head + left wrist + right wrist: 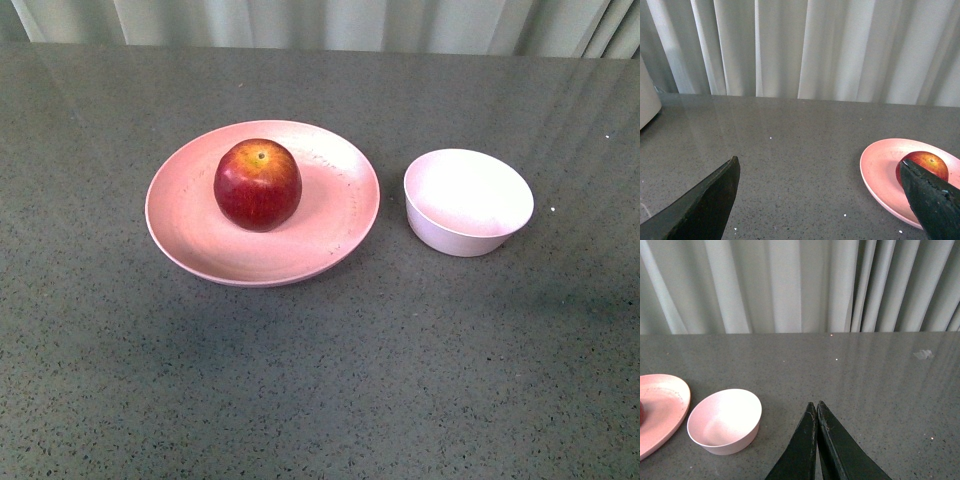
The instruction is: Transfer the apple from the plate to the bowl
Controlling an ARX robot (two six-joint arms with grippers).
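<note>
The dark red apple (257, 184) sits on the wide pink plate (190, 235) at the table's middle left. The small pale bowl (468, 201) stands empty to the plate's right. Neither arm shows in the front view. In the left wrist view my left gripper (819, 165) is open and empty over bare table, with the plate (880, 170) and the apple (930, 161) beyond one finger. In the right wrist view my right gripper (816, 405) is shut and empty, the bowl (725, 421) and the plate's edge (662, 405) off to its side.
Pale curtains (330, 22) hang behind the grey speckled table (320, 380). A pale rounded object (646, 102) shows at the edge of the left wrist view.
</note>
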